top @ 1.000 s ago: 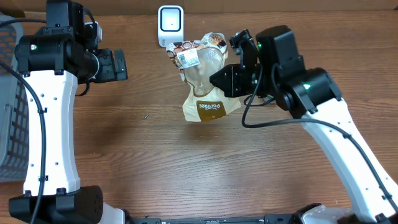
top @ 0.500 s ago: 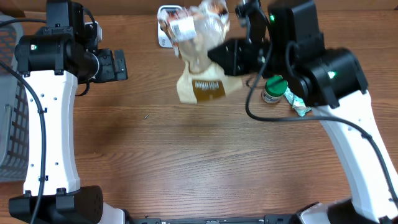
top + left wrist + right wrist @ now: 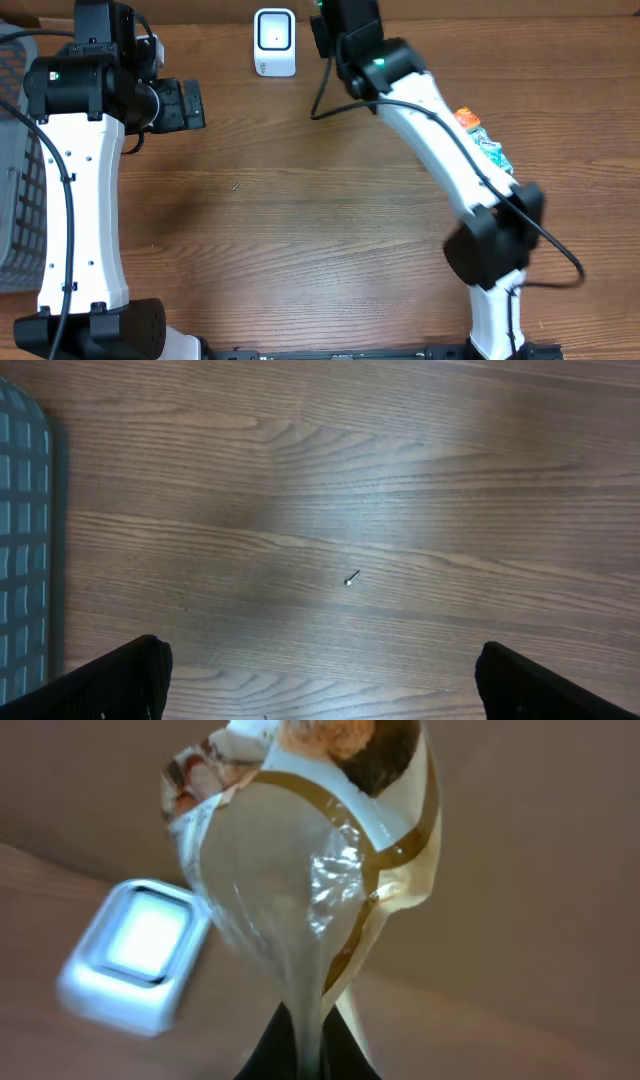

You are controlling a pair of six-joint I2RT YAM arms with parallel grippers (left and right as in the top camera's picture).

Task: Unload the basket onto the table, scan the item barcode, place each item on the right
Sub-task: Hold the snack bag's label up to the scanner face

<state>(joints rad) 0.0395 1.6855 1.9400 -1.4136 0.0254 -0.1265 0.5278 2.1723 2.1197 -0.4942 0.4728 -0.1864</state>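
Wooden table (image 3: 400,480) carries the scanner (image 3: 135,955); near it the right gripper (image 3: 308,1055) pinches the bag (image 3: 300,890) aloft by a thin edge, which could slip free, while the left gripper (image 3: 315,665) stands spread.

Brown wood-grain table (image 3: 300,250); soft glare lay across its boards. Grey mesh basket (image 3: 12,200) sat at the far left. Plain tan wall (image 3: 560,840) stood behind. One tiny screw (image 3: 350,579) lay loose.

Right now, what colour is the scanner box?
The scanner is white, dark outline around its window; overhead shows it best.
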